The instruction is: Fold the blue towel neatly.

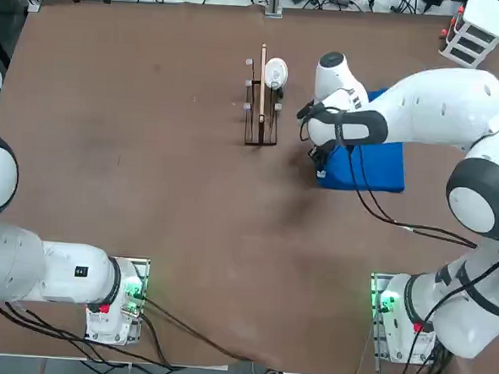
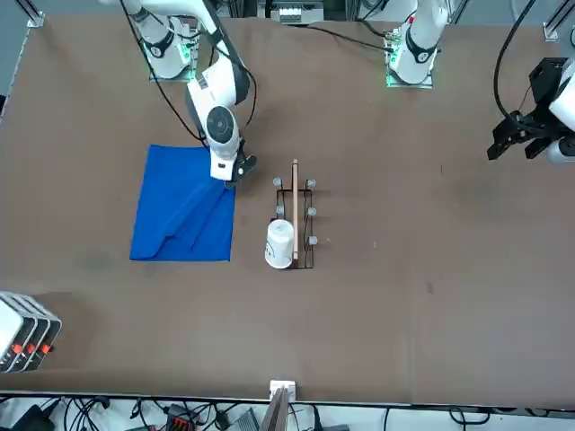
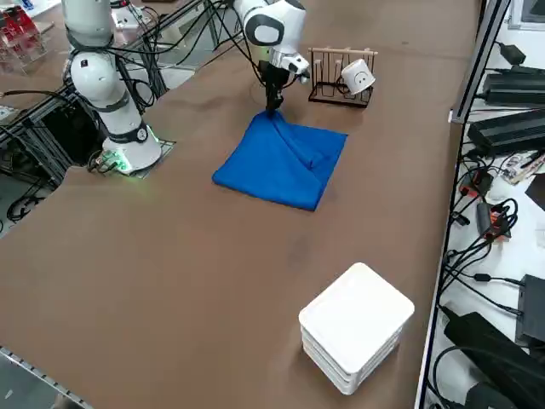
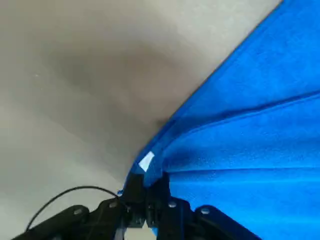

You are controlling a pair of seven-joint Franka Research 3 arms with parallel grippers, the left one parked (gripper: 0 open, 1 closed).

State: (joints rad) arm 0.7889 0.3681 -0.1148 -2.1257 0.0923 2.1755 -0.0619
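Right jaws [image 4: 147, 186], closed on the blue towel [image 4: 250, 150] beside its white tag [image 4: 146, 161], are located at its left side; rightward from them the cloth is spread over the surface [image 1: 188, 217]. Any lift is uncertainly shown.

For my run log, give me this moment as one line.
right gripper: shut on blue towel, by white tag | towel: on table, creased | mug: on rack

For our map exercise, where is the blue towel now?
In the front view, the blue towel lies left of the wire rack, just below the right gripper.
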